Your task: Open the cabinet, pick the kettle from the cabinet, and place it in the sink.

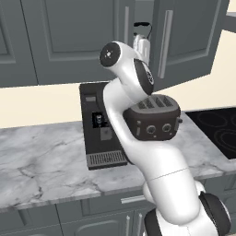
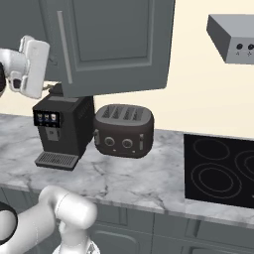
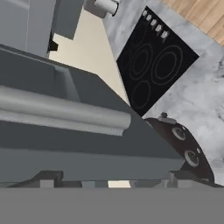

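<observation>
Door of cabinet [image 1: 184,41] stands partway open. Gripper [image 3: 116,181] jaws apart, right at its bar handle [image 3: 65,111], nothing clamped. Kettle [image 1: 139,27] prob. that dark arch in the gap, inside. I've yet to grab it & move it to sink.

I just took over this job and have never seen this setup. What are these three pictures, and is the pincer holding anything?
A white robot arm stands at a kitchen counter. Two pictures come from cameras behind it, one on its left and one on its right. The third comes from its hand, looking along the pincer. On the marble counter stand a black coffee machine and a brown toaster, with a black stovetop beside them. The hand is up by the cabinet, whose right door hangs partly open, right at its silver bar handle. The pincer is open, holding nothing.
</observation>
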Robot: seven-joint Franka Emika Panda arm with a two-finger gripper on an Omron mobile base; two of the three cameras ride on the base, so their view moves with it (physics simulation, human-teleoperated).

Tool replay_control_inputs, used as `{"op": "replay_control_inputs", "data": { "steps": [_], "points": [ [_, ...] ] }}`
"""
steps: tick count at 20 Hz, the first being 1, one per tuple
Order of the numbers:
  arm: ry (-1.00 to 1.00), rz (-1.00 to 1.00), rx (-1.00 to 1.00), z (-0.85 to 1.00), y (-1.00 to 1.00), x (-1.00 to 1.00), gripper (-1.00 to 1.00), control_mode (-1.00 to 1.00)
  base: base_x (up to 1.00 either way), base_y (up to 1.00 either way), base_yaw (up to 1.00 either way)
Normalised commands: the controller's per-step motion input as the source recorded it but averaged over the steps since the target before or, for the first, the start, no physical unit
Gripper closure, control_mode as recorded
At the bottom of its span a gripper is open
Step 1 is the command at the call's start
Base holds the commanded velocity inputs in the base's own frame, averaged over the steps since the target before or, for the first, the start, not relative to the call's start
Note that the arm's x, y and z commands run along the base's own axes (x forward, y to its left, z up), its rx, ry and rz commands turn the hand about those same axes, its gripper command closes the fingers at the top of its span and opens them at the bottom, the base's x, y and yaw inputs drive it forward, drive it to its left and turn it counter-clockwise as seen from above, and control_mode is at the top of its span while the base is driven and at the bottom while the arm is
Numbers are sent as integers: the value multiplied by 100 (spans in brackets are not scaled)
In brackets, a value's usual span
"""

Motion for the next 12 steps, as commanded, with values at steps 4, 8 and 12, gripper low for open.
{"op": "replay_control_inputs", "data": {
  "steps": [4, 8, 12],
  "points": [
    [-14, 0, 13, -24, -1, 26, -100, -100, 0, 0, 0],
    [-9, 0, 13, -31, 2, 29, -100, -100, 0, 0, 0],
    [-5, 0, 8, -30, 0, 7, -100, -100, 0, 0, 0]
  ]
}}
